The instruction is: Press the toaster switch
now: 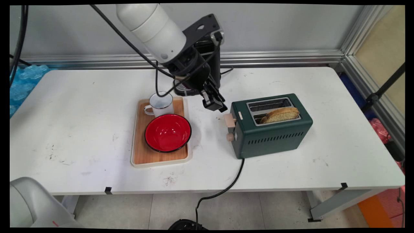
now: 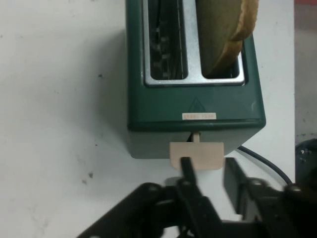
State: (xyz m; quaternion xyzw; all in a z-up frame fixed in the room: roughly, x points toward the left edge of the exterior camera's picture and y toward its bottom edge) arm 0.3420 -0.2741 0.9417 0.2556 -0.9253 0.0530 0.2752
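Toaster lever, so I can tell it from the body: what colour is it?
Pale beige lever on the dark green toaster; clearest in the hand view.

One green toaster (image 1: 271, 126) holding one bread slice (image 1: 280, 114), one wooden tray (image 1: 159, 155), one red bowl (image 1: 167, 132), one white mug (image 1: 160, 104), and seemingly one black appliance (image 1: 207, 48) behind.

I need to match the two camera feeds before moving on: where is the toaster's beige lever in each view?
Main view: the lever sticks out of the green toaster's left end, right of centre, just below and right of the gripper.
Hand view: the lever is low centre, right above the fingers.
Shared landmark: the bread slice in one slot.
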